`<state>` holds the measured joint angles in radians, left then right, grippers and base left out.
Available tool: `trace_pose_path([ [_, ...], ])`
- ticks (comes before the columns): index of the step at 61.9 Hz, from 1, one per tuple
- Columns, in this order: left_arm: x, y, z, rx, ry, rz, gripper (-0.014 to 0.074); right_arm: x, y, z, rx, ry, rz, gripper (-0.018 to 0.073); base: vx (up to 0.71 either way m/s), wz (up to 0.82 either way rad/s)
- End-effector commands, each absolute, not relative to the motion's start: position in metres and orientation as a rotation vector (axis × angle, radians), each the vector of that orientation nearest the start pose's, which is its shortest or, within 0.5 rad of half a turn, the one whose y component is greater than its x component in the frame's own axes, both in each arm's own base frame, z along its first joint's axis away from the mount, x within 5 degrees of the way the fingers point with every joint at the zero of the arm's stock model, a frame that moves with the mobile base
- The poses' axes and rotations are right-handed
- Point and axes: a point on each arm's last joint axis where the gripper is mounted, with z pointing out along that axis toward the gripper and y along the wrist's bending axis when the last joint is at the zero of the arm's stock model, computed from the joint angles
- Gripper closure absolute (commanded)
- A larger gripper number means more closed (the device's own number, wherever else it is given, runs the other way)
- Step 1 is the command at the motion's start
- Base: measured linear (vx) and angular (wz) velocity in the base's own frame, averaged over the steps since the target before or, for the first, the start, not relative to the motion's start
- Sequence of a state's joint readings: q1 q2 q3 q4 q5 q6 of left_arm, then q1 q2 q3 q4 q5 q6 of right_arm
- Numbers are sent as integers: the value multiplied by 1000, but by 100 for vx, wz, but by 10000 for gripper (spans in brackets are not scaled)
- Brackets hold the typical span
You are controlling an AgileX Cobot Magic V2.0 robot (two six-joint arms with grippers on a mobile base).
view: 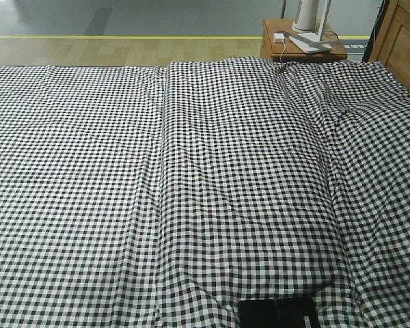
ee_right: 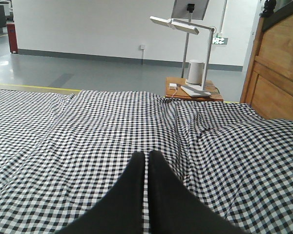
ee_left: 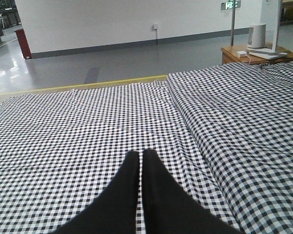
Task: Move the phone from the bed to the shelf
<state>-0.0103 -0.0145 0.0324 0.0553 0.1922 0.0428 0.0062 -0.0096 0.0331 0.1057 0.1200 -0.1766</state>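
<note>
The phone (view: 279,313) is a flat black rectangle lying on the bed (view: 212,171) at the very bottom edge of the front view, partly cut off. The bed's black-and-white check cloth fills all three views. My left gripper (ee_left: 140,153) is shut with nothing in it, hovering over the cloth (ee_left: 88,131). My right gripper (ee_right: 147,155) is likewise shut and empty above the cloth (ee_right: 112,126). Neither wrist view shows the phone, and neither gripper appears in the front view. The shelf is past the bed's far right corner.
The small brown shelf stands past the bed's far right corner with a white lamp (ee_right: 181,23) and a white cylinder (ee_right: 196,72) on it. A wooden headboard (ee_right: 278,68) rises along the right. Grey floor with a yellow line (view: 123,37) lies beyond.
</note>
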Motion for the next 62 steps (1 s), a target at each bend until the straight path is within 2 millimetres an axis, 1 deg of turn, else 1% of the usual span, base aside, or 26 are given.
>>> trace_pose_path([
  [1,55,0,201,76,1584,65,596,57,0,198,-74,1544,-69,563,0,0],
  [10,55,0,201,76,1584,65,596,56,0,200,-72,1530,-70,563,0,0],
  [18,55,0,201,76,1584,65,596,56,0,205,-64,1470,-76,563,0,0],
  [22,55,0,201,76,1584,65,596,55,-1,212,-56,1401,-82,563,0,0],
  [29,55,0,201,76,1584,65,596,50,-2,233,-37,1220,-98,563,0,0],
  [31,55,0,201,76,1584,65,596,47,-3,243,-33,1152,-108,563,0,0],
  [35,55,0,201,76,1584,65,596,42,-3,256,-31,1078,-120,563,0,0],
  [37,55,0,201,76,1584,65,596,39,-3,267,-29,1045,-121,563,0,0],
  [38,55,0,201,76,1584,65,596,38,-3,269,-29,1041,-121,563,0,0],
  [45,55,0,201,76,1584,65,596,28,-2,304,-31,1000,-115,563,0,0],
  [46,55,0,201,76,1584,65,596,25,-2,314,-32,990,-113,563,0,0],
  [48,55,0,201,76,1584,65,596,24,-2,321,-34,999,-112,563,0,0],
  [50,55,0,201,76,1584,65,596,21,-2,337,-36,995,-110,563,0,0],
  [55,55,0,201,76,1584,65,596,22,-1,365,-45,1027,-104,563,0,0],
  [59,55,0,201,76,1584,65,596,27,0,388,-53,1075,-98,561,0,0],
  [62,55,0,201,76,1584,65,596,36,0,404,-58,1134,-87,557,0,0],
])
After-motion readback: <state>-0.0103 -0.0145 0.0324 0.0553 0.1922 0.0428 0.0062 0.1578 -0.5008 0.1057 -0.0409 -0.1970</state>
